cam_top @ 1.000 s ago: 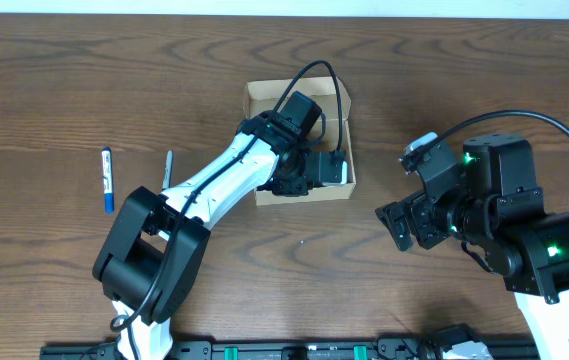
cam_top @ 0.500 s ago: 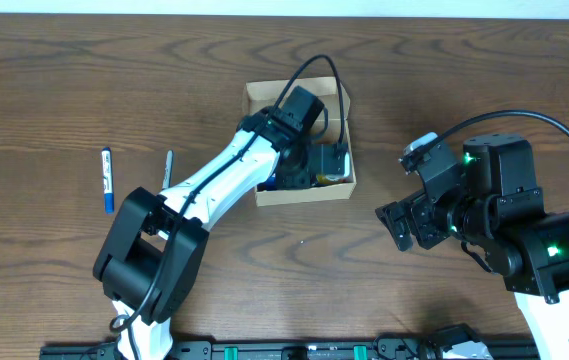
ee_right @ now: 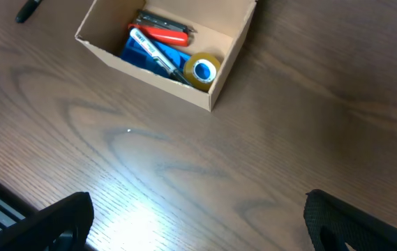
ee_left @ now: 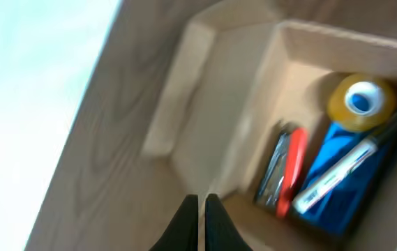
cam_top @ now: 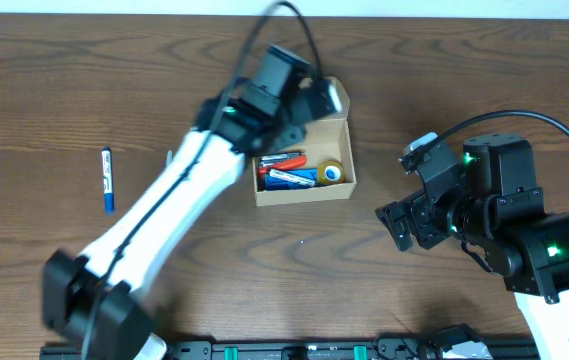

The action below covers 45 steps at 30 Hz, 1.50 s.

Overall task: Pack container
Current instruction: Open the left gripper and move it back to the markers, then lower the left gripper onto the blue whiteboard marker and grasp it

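Observation:
The container (cam_top: 304, 190) is a tan cardboard box, open at mid table. Inside lie a yellow tape roll (cam_top: 332, 172), a red tool (cam_top: 282, 159) and a white marker on a blue item (cam_top: 289, 177). My left gripper (cam_top: 316, 101) is blurred above the box's far rim; in the left wrist view its fingers (ee_left: 201, 203) are shut and empty over the box's flap (ee_left: 184, 90). My right gripper (cam_top: 400, 224) is open and empty over bare table right of the box. The right wrist view shows the box (ee_right: 158, 71) ahead of its fingers (ee_right: 198, 216).
A blue-and-white marker (cam_top: 107, 178) lies on the table at the left. A thin grey item (cam_top: 169, 158) lies beside it, partly behind the left arm. A dark object (ee_right: 28, 10) shows at the top left of the right wrist view.
My left arm has risen out of the box and moved toward its far rim, uncovering the tape roll, red tool and white marker inside. The right arm has not moved.

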Each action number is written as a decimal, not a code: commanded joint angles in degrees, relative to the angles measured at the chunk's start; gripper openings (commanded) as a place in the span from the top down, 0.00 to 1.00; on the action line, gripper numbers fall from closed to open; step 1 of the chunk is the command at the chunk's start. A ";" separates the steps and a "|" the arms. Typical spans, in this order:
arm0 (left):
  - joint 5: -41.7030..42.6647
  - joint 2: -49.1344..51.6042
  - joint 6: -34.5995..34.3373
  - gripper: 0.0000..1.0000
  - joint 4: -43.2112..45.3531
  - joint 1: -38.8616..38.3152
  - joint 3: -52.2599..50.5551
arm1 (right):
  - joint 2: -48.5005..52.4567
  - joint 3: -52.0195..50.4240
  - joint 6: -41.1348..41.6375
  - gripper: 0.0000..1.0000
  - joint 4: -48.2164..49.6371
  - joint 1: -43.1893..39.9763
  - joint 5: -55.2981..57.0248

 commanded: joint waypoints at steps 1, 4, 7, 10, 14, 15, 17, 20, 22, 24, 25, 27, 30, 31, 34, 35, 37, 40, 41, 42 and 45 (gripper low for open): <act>-2.21 -4.72 -11.08 0.94 -2.71 4.92 1.36 | 0.02 0.15 0.61 0.01 -0.09 -0.35 -0.42; -2.19 -7.65 -14.29 0.95 -6.75 9.70 1.36 | 0.02 0.15 0.59 0.01 -0.09 -0.35 -0.39; -2.05 -9.25 -15.39 0.94 -11.34 14.82 1.36 | 0.02 0.15 0.59 0.01 -0.09 -0.35 -0.42; -2.03 -9.49 -19.23 0.94 -15.52 20.35 1.36 | 0.02 0.15 0.59 0.01 -0.07 -0.35 -0.42; 1.86 -9.46 -24.92 0.94 -19.52 28.11 1.01 | 0.02 0.15 0.59 0.01 -0.09 -0.35 -0.42; 3.67 -9.46 -25.77 0.94 -20.22 29.99 0.98 | 0.02 0.15 0.59 0.01 -0.09 -0.35 -0.42; 6.99 -9.46 -27.56 0.94 -21.35 33.59 0.98 | 0.02 0.15 0.59 0.01 -0.09 -0.35 -0.39; 9.38 -9.46 -29.55 0.73 -22.91 38.60 0.98 | 0.02 0.15 0.59 0.01 -0.09 -0.35 -0.42; 9.44 -9.46 -29.53 0.53 -23.93 41.18 0.98 | 0.02 0.15 0.59 0.01 -0.09 -0.35 -0.42; 9.35 -9.44 -29.46 0.16 -25.20 43.52 0.96 | 0.02 0.15 0.59 0.01 -0.07 -0.35 -0.39; 9.35 -9.38 -29.46 0.08 -25.59 44.24 0.96 | 0.02 0.15 0.59 0.01 -0.09 -0.35 -0.42; 9.35 -9.22 -29.27 0.05 -26.38 45.46 0.96 | 0.02 0.15 0.59 0.01 -0.09 -0.35 -0.39; 9.29 -8.70 -29.14 0.05 -26.99 46.31 0.63 | 0.02 0.15 0.59 0.01 -0.09 -0.35 -0.42; 9.31 -8.52 -29.07 0.05 -27.08 46.31 0.59 | 0.02 0.15 0.59 0.01 -0.09 -0.35 -0.42; 9.31 -8.28 -29.07 0.05 -26.16 46.27 0.57 | 0.02 0.15 0.59 0.01 -0.09 -0.35 -0.39; 9.33 -8.28 -29.09 0.05 -25.07 46.27 0.57 | 0.02 0.15 0.59 0.01 -0.09 -0.35 -0.42; 9.42 -8.28 -29.31 0.05 -23.28 46.27 0.57 | 0.02 0.15 0.59 0.01 -0.09 -0.35 -0.42; 8.22 -7.63 -29.05 0.05 -23.50 46.29 0.37 | 0.02 0.15 0.59 0.01 -0.07 -0.35 -0.42; 6.97 -7.19 -29.09 0.05 -23.47 46.29 0.11 | 0.02 0.15 0.59 0.01 -0.09 -0.35 -0.39; 6.25 -6.62 -29.07 0.05 -23.50 46.29 -0.17 | 0.02 0.15 0.59 0.01 -0.09 -0.35 -0.39; 6.01 -3.93 -28.72 0.05 -23.06 46.29 -1.31 | 0.02 0.15 0.59 0.01 -0.09 -0.35 -0.39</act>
